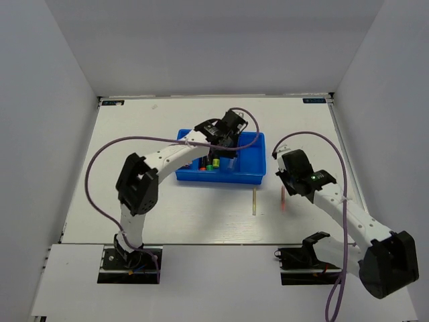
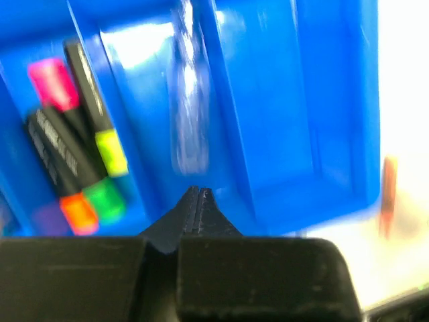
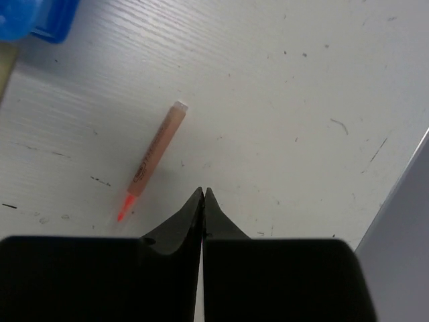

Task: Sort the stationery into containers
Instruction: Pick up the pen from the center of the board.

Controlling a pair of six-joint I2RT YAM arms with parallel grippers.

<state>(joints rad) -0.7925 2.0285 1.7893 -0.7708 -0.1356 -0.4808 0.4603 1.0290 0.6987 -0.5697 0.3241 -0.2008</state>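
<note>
the shallow bright-blue plastic tray with four side-by-side compartments (image 1: 241, 178) already holds part of the stationery: four stubby black-bodied highlighters with pink, yellow, green and orange ends (image 2: 110, 152) lie together in one compartment toward the tray's left side, and the compartment next to it shows a pale, see-through stick shape (image 2: 188, 121), too blurred to name for certain. the tray's far-left compartment holds some small things, and the right one looks bare. not yet in the tray are a thin pale stick (image 1: 255, 201), lying on the white table (image 1: 167, 215) just in front of the tray's near right corner, and a thin reddish pen with an orange tip (image 3: 153, 161), a little further right of that corner. so the job looks over halfway done, with two sticks to collect. the left gripper (image 2: 199, 194) hangs over the tray's middle, pointing down, fingers pressed together on nothing. the right gripper (image 3: 203, 196) hovers right of the tray, just beside the reddish pen, fingers likewise together and empty.
</note>
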